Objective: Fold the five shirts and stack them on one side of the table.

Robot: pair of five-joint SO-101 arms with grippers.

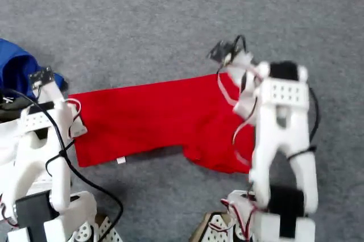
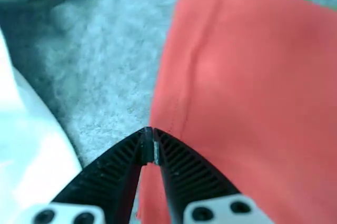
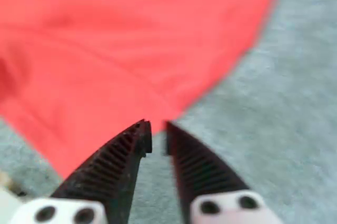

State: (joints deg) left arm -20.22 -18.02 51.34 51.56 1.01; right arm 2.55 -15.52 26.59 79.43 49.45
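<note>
Red shirt [image 1: 153, 117] lies spread flat across the middle of the frame in the high view, its long side running left to right. The left gripper [image 2: 151, 142] has its black tips pressed together right at the shirt's left edge; whether cloth is caught between them cannot be told. The right gripper [image 3: 158, 139] has its tips a narrow gap apart, over the border where red meets the grey table [image 1: 142, 26]. White cloth [image 2: 26, 155] lies near the left gripper. A blue shirt [image 1: 14, 69] is bunched at the frame's left edge.
</note>
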